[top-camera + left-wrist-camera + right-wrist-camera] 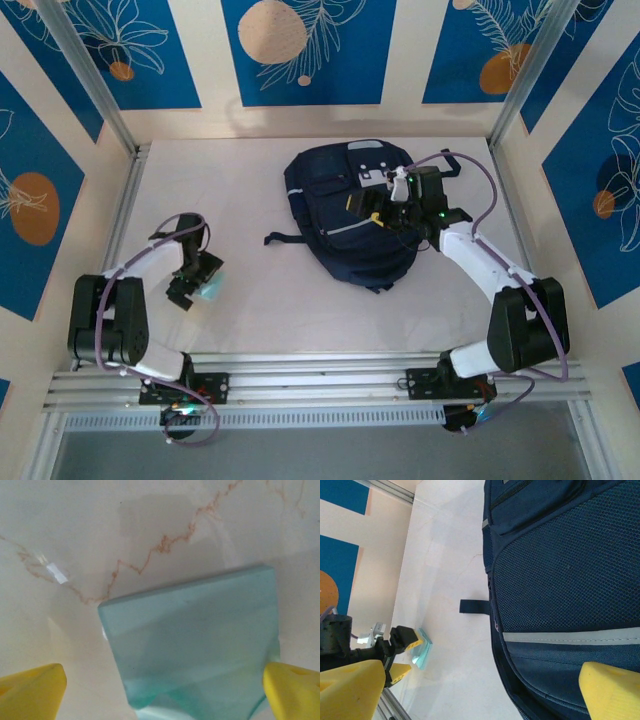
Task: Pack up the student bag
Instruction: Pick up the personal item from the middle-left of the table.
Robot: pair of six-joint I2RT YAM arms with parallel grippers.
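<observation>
1. The bag lies flat on the table, right of centre and toward the far side. Its front faces up, and a black strap trails out to its left.
2. The right gripper hangs over the bag's right half with its jaws spread wide, holding nothing. In the right wrist view its yellow fingertips frame navy mesh and a pale stripe.
3. The left gripper sits low over the table's near left, well apart from the bag, its jaws spread fully.
4. A teal block lies flat between the left gripper's fingers. The finger at the right of the left wrist view is just beside the block's edge and the other stands clear, so the block is not gripped.
</observation>
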